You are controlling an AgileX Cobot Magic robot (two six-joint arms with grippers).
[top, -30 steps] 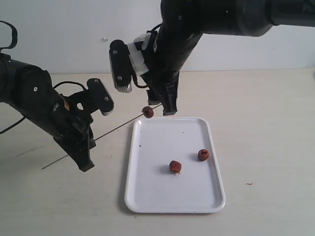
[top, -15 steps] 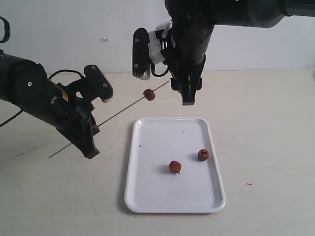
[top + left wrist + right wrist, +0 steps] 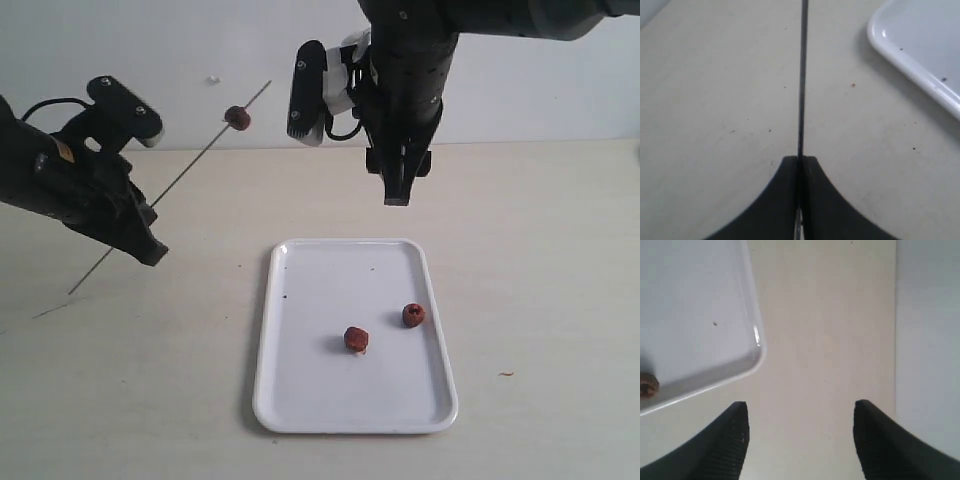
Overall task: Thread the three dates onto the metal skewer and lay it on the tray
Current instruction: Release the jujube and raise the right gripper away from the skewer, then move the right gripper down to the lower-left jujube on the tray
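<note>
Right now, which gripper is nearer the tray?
Right. The right gripper hangs open, raised, near the far edge of the tray. The left gripper is off to that tray's left, shut on the metal skewer.

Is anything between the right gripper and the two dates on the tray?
Nothing visible does. The right gripper hangs open by the far edge of the tray; the nearer date and the farther date lie uncovered on it. The skewer is off to the left.
</note>
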